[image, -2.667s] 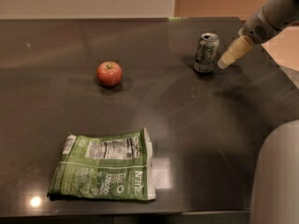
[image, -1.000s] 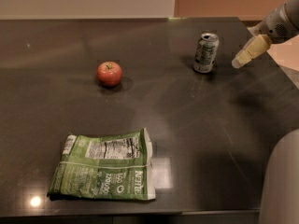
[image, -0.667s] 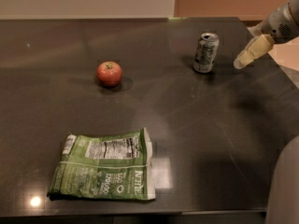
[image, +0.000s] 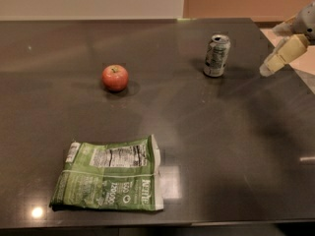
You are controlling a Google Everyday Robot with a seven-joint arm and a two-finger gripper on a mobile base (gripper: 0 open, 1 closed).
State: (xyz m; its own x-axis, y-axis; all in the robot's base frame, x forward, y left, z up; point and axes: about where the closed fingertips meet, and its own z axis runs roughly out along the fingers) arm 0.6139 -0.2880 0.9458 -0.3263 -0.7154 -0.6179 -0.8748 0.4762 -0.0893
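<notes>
One tool [image: 269, 67], mine, hangs at the upper right edge of the frame, above the far right part of the tabletop [image: 236, 146]. Whether it is wide or narrow I cannot tell from this angle, but it holds nothing and touches nothing. My arm [image: 307, 21] enters from the right border high up and slopes down and to the left, so the tool points diagonally toward the middle of the frame.

Nearest to it, a little to its left and clearly apart, stands a can [image: 216, 56], upright in the upper right of the frame. I judge it light, thin-walled and smooth: stiff enough for a gentle squeeze, easy to dent and quick to tip. The straight side at mid-height looks like the best place to take hold.

Farther left, near the upper middle, sits a red apple [image: 115, 77]. Farthest off, at the lower left, a green chip bag [image: 109, 173] lies flat.
</notes>
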